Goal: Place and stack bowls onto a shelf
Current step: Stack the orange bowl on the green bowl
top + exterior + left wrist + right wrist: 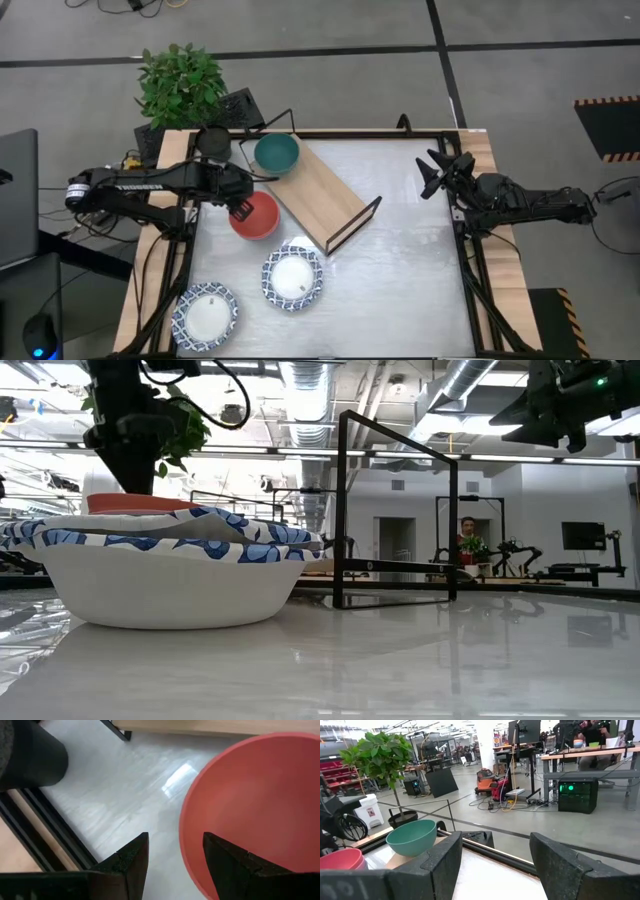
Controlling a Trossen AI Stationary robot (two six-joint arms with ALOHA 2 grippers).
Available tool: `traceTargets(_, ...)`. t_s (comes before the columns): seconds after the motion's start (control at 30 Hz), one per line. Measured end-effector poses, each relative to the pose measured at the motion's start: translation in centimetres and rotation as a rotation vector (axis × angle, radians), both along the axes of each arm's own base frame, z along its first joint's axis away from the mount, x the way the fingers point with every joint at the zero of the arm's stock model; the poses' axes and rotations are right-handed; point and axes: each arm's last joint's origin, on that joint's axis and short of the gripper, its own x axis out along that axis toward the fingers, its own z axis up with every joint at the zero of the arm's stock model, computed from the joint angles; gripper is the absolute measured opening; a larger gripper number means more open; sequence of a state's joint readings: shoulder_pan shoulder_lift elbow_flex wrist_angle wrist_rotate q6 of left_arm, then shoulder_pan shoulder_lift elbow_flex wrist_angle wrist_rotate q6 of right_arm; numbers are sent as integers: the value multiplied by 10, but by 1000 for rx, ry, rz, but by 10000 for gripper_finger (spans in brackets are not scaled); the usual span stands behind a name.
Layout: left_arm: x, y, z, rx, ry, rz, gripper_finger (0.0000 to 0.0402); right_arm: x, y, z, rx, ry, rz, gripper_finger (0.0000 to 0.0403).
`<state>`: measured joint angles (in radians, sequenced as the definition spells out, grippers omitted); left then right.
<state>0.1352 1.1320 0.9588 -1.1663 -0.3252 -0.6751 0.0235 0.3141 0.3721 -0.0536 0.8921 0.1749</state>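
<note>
The red bowl [257,216] [250,805] sits on the tabletop beside the shelf's near long edge. My left gripper [240,209] [175,840] is open and hangs over the bowl's left rim [184,832], one finger above the bowl and one above the table; no touch shows. The teal bowl [276,152] [411,837] stands on the far end of the light-wood shelf [318,196], which lies diagonally on the table. Two blue-and-white patterned bowls [293,277] [205,316] rest near the front left. My right gripper [433,172] [495,845] is open and waits above the table's right edge.
The potted plant [181,84] stands in a dark round pot [212,141] at the far left corner. The shelf's black wire end frame [353,224] [395,510] rises mid-table. The nearer patterned bowl [170,570] fills the low view's left. Bare tabletop [410,270] lies to the right.
</note>
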Motion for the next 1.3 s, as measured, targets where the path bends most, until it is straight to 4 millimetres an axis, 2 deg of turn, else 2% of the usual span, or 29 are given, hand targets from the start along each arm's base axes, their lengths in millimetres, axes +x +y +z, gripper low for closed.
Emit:
traceTargets(0.2,-4,0,-2,1,39,5,173,0,0,0,0,0,0,260)
traceTargets(0.47,-10,0,-36,-89,90,4,173,0,0,0,-5,6,0,260)
traceTargets(0.8,-9,4,-36,-149,64,2,165,0,0,0,-12,14,-4,260)
traceTargets(0.97,-6,5,-36,-154,40,-7,119,0,0,0,-12,14,-5,260)
traceTargets(1.2,-6,6,-36,-148,32,-11,19,0,0,0,-16,19,-8,260)
traceTargets(1.3,-6,5,-36,-154,30,-17,8,0,0,0,-17,20,-8,260)
